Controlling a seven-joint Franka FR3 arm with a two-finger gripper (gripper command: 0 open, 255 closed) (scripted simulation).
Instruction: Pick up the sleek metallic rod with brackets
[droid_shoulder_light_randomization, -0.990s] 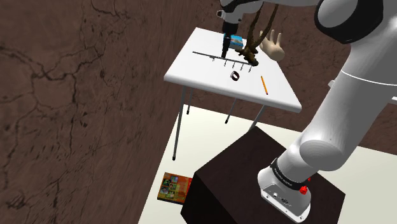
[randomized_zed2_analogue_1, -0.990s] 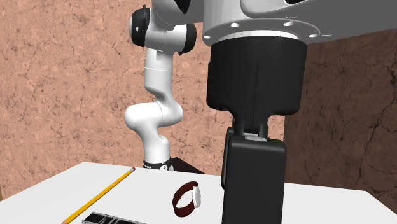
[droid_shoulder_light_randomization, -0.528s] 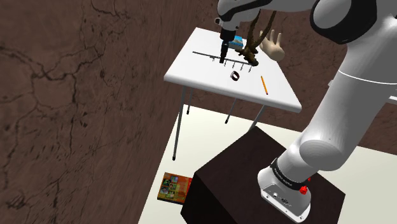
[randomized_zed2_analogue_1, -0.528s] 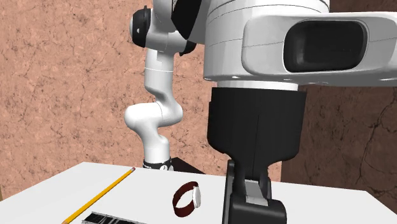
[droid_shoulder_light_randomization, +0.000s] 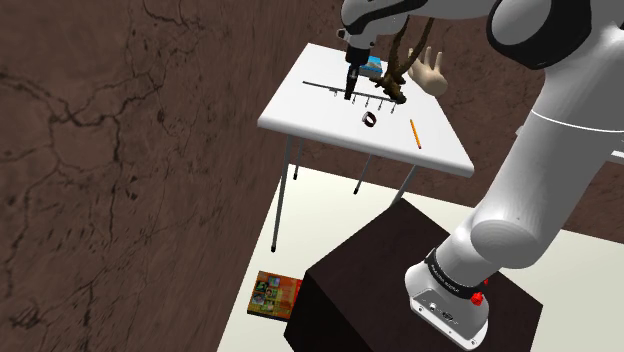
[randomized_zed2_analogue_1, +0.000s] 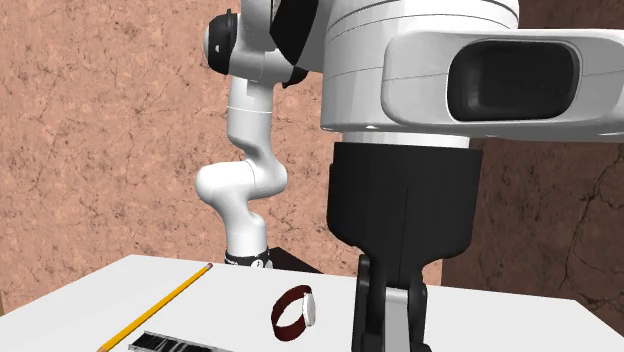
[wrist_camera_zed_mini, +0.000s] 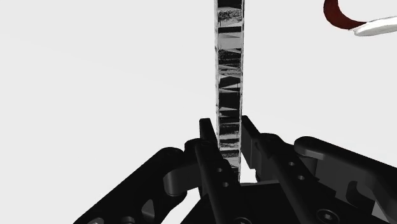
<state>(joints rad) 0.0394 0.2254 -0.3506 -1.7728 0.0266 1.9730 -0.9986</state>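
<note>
The metallic rod (wrist_camera_zed_mini: 229, 76) is a long, dark, shiny bar lying on the white table (wrist_camera_zed_mini: 95, 76). My gripper (wrist_camera_zed_mini: 224, 137) clasps it near its middle, a black finger pressed on each side. In the shoulder view the rod with its brackets (droid_shoulder_light_randomization: 325, 87) stretches across the far part of the table (droid_shoulder_light_randomization: 310, 125), with the gripper (droid_shoulder_light_randomization: 349, 92) down on it. The second exterior view has the hand close up, its fingers (randomized_zed2_analogue_1: 385, 310) drawn together, and a piece of the rod (randomized_zed2_analogue_1: 165, 343) at the bottom edge.
A dark red ring with a white part (droid_shoulder_light_randomization: 369, 120) (randomized_zed2_analogue_1: 294, 312) (wrist_camera_zed_mini: 356, 19) and an orange pencil (droid_shoulder_light_randomization: 414, 133) (randomized_zed2_analogue_1: 160, 305) lie on the table. A hand-shaped figure (droid_shoulder_light_randomization: 430, 72), a brown twisted thing (droid_shoulder_light_randomization: 398, 60) and a blue item (droid_shoulder_light_randomization: 373, 66) stand at the far edge. A coloured book (droid_shoulder_light_randomization: 273, 295) lies on the floor.
The hand came down onto the rod, then the fingers shut on it. The rod itself has not moved.
</note>
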